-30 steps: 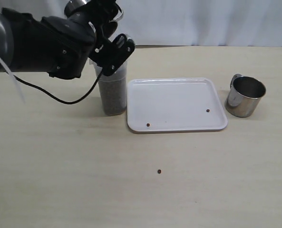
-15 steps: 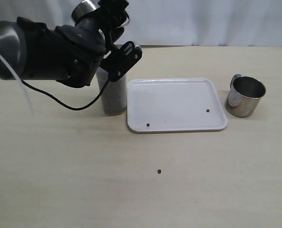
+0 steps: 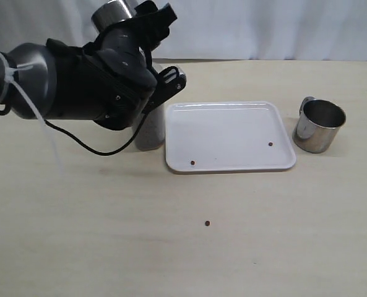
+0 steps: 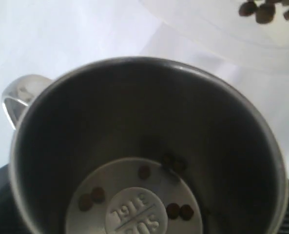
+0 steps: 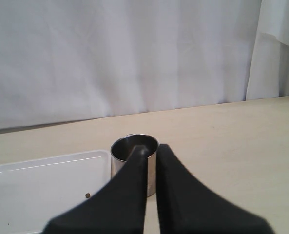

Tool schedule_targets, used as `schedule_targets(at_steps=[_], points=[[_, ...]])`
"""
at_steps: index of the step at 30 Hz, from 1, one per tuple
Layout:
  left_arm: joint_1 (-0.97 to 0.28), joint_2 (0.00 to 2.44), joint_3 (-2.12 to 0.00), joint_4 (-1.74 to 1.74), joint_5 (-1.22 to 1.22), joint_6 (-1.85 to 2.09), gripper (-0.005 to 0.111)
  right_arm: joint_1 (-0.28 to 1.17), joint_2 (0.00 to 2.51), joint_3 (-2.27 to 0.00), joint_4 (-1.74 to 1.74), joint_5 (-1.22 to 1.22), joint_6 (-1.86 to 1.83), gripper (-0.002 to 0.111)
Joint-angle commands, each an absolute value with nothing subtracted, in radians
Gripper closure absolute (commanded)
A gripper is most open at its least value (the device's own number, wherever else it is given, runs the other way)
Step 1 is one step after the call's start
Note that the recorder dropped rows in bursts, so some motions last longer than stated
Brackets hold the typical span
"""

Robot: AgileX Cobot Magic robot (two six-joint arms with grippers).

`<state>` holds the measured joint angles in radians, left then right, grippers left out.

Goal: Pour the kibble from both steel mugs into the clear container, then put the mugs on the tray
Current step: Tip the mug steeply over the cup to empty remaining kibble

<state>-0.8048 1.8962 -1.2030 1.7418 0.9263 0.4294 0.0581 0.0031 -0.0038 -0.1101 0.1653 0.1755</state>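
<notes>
Steel mug [image 3: 114, 10] is clamped in your left gripper [image 3: 144, 17], raised above the container [image 3: 151, 131] at far left, a few kibble [image 4: 179, 211] inside. Your right gripper [image 5: 150, 152] is almost closed, empty; second mug [image 3: 319, 125] stands right of tray [image 3: 229, 130]

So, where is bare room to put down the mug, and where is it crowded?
Free: most of the tray, bare but for stray kibble, and the table nearer the camera. Crowded: the tray's left edge, where the left arm hangs over the clear container.
</notes>
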Motion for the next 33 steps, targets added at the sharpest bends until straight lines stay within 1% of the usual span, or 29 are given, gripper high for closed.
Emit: schedule_targets(at_steps=[1, 10, 13, 20, 33], points=[[-0.808, 1.908, -1.213, 1.744, 0.985, 0.440, 0.107, 0.062, 0.000, 0.000, -0.116, 0.161, 0.165, 0.103], [-0.804, 1.910, -1.300, 1.744, 0.978, 0.436, 0.107, 0.062, 0.000, 0.000, -0.116, 0.161, 0.165, 0.103], [-0.804, 1.924, -1.296, 1.744, 0.938, 0.440, 0.107, 0.062, 0.000, 0.000, -0.116, 0.161, 0.165, 0.103], [-0.813, 2.015, -1.291, 1.744, 1.019, 0.487, 0.107, 0.062, 0.000, 0.000, -0.116, 0.161, 0.165, 0.103], [-0.815, 1.990, -1.293, 1.744, 1.038, 0.365, 0.107, 0.062, 0.000, 0.000, -0.116, 0.161, 0.165, 0.103]])
